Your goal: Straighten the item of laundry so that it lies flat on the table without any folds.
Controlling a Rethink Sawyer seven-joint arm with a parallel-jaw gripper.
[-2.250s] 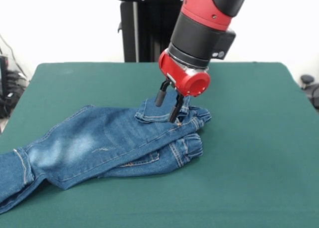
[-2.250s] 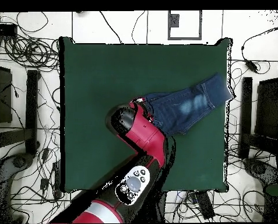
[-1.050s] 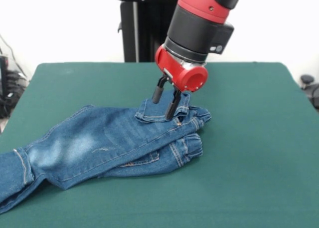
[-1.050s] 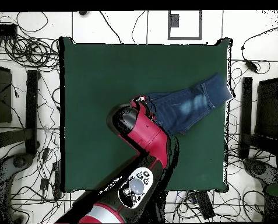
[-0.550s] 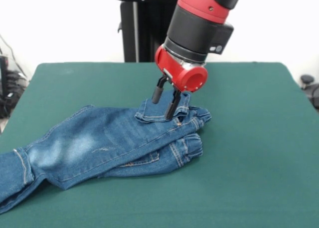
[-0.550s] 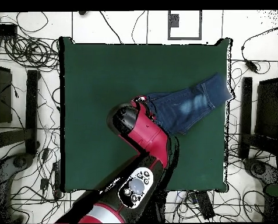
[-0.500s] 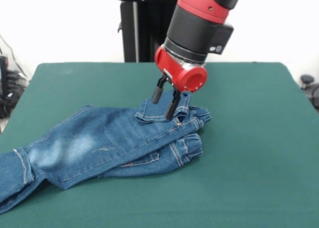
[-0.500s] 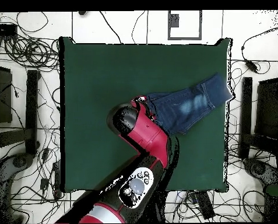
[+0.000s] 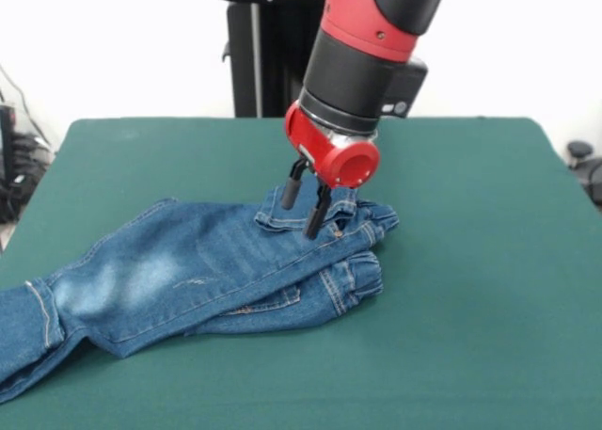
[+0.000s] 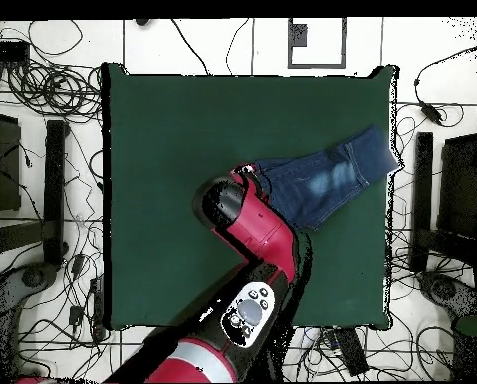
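- Right now the end effector sits just right of centre in the front view, its two dark fingers parted and holding nothing, tips low over the waistband of the jeans
- The jeans lie across the lower left of the front view on the green counter; the waist end is bunched near the middle, one leg is doubled under the other, and the leg end runs off the left edge
- In the overhead view the jeans lie in the right half of the counter, the leg end close to its right border, with the arm covering the waist
- The step in hand looks like taking hold of the waistband; I judge that a single layer at the raised lip is the better bite, since pinching both layers would carry the fold along
- Once it grips, a low pull away from the legs, toward open counter, should spread the cloth; lifting high risks flopping it back on itself
- The tucked lower leg will likely need its own grab afterwards
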